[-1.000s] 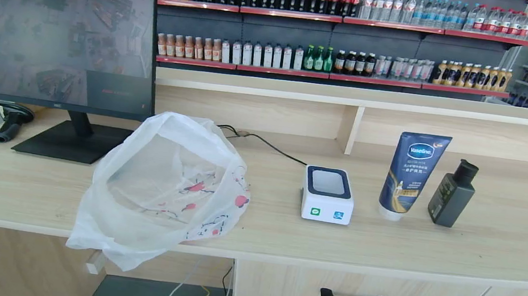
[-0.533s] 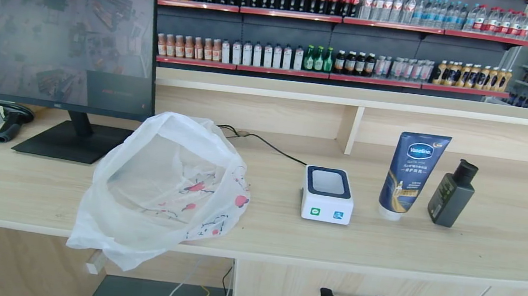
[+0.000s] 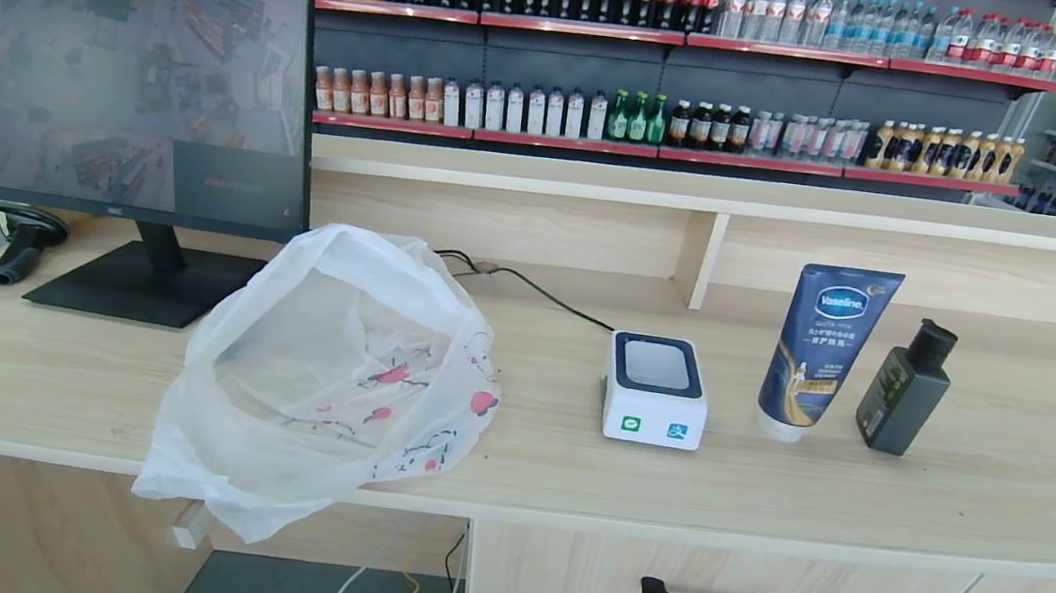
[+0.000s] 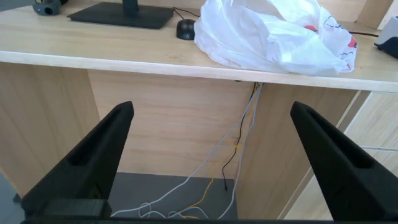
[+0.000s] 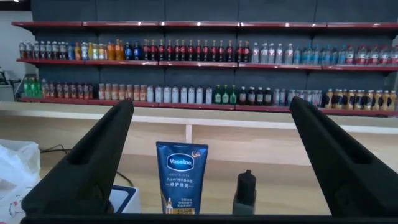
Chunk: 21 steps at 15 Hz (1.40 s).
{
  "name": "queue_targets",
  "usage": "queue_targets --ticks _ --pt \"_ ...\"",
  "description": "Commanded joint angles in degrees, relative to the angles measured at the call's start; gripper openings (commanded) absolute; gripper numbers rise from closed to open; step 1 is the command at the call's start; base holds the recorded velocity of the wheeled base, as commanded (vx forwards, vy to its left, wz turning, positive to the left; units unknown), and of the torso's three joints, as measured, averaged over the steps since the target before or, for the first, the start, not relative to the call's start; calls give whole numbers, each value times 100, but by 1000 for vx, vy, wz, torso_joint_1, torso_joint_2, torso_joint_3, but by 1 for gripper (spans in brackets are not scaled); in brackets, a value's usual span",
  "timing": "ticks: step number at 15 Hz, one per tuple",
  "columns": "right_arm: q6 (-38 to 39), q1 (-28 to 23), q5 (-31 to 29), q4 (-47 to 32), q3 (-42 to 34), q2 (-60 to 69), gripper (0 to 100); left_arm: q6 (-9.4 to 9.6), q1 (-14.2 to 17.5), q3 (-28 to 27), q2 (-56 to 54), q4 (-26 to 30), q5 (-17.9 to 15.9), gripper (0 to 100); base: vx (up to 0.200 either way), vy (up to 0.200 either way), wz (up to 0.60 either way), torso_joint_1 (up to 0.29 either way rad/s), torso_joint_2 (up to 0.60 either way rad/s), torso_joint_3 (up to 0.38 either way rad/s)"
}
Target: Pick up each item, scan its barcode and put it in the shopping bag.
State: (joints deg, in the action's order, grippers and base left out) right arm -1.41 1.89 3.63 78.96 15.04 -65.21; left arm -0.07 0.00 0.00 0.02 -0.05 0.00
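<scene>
Left gripper, right gripper — fingers spread wide

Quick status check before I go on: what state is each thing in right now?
shopping bag: open, slumped, overhanging the counter edge.
scanner: window up, nothing over it.
blue tube: upright, cap down.
dark bottle: upright, top closed.
monitor: on.
left gripper: open.
right gripper: open.

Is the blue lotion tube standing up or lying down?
Upright: the blue tube stands on its white cap on the counter, beside the dark bottle.
</scene>
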Motion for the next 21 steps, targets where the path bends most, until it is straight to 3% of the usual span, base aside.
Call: queue_targets --ticks 1,6,21 --pt "-43 180 -29 1104 -177 -1926 100 -1 0 0 -2 -4 0 100 0 0 0 0 0 0" --pt "-34 602 111 1104 -256 -2427 100 -1 0 0 -2 -4 0 100 0 0 0 0 0 0" --pt "229 822 217 1104 526 -3754 100 -10 0 0 -2 -4 0 100 0 0 0 0 0 0"
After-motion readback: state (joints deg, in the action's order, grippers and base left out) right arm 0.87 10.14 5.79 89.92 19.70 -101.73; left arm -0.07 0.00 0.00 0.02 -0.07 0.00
